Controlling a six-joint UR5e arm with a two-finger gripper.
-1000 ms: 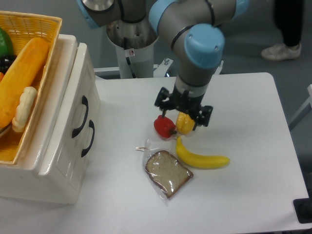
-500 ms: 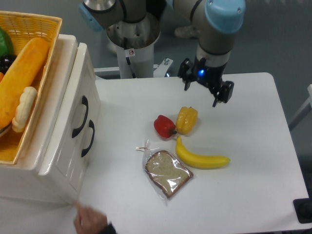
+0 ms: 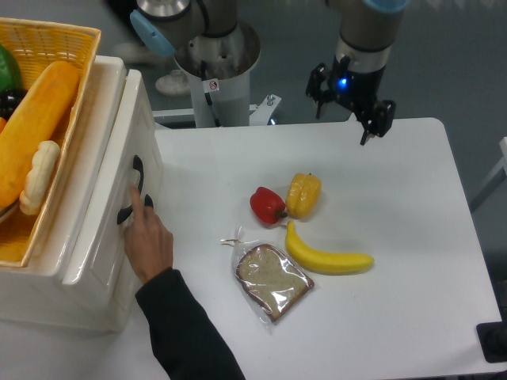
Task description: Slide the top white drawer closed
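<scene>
One view only: the pincer [image 3: 348, 112] hangs spread and empty above the tabletop's [image 3: 396, 237] far edge. At left, the top white drawer [image 3: 119, 166] sits in its cabinet, a person's hand [image 3: 147, 237] touching its black handle [image 3: 133, 188].

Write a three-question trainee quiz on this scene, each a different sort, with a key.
1. True or false: the gripper holds the banana.
2. What touches the front of the top white drawer? A) the gripper B) a person's hand C) the bagged bread slice
3. Fill in: the red pepper lies right beside the ___ pepper.

Key: 1 false, its jaws hang empty above the table's far edge; 2 B; 3 yellow.
</scene>
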